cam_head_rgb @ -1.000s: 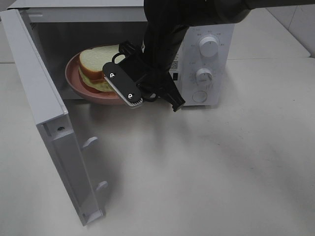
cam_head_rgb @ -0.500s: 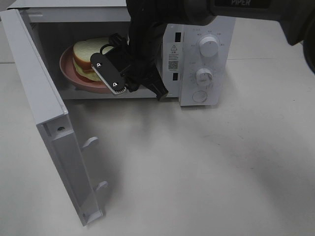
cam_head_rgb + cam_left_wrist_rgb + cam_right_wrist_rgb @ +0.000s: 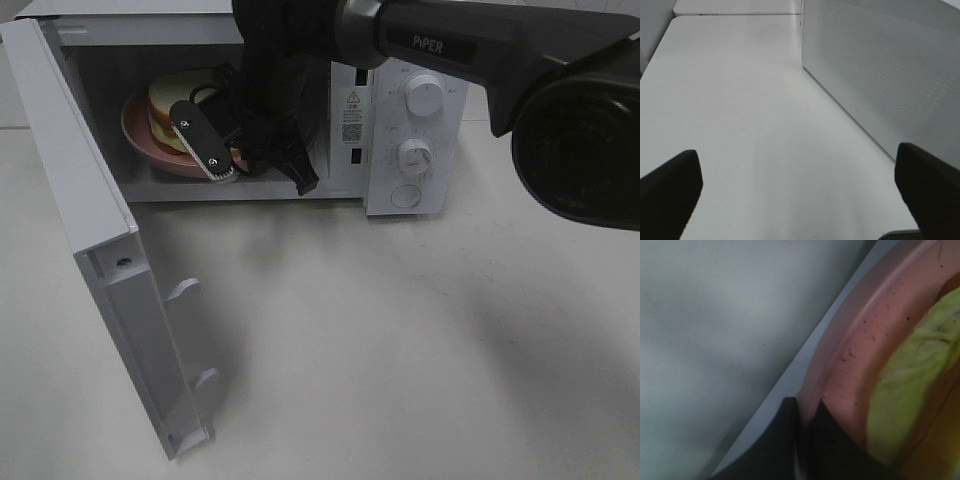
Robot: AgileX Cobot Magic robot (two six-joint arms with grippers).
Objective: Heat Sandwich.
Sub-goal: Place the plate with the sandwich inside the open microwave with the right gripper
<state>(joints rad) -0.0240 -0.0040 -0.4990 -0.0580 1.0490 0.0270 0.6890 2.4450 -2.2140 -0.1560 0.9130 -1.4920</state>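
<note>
Sandwich (image 3: 165,105) sits on the pink plate (image 3: 130,125), now inside the microwave (image 3: 400,130) cavity, toward its left-rear part; a sec ago the plate hung partly out over the cavity mouth, half a sec ago it was further in, now its front rim looks to be just within the opening; the right arm has followed it in, so its wrist fills the right part of the cavity. Judgement: the loading step is nearly done; still to do are release, arm out, door (image 3: 110,290) shut, dials set; the door stands wide open on the left over the counter (image 3: 400,350). Right tool (image 3: 218,165) is closed on the plate's rim. Ext. view gives the layout only, since the pinch is hidden behind the arm; the right wrist view shows it close up: right tool (image 3: 805,415) tips clamped on the pink rim of the plate (image 3: 855,355), with pale green filling of the sandwich (image 3: 905,375) just beside. Left tool (image 3: 800,190) appears only in its own wrist view: spread wide and empty, over bare counter (image 3: 730,100) beside a perforated white panel (image 3: 880,65), prob. the oven's casing; ext. view does not show this arm.
</note>
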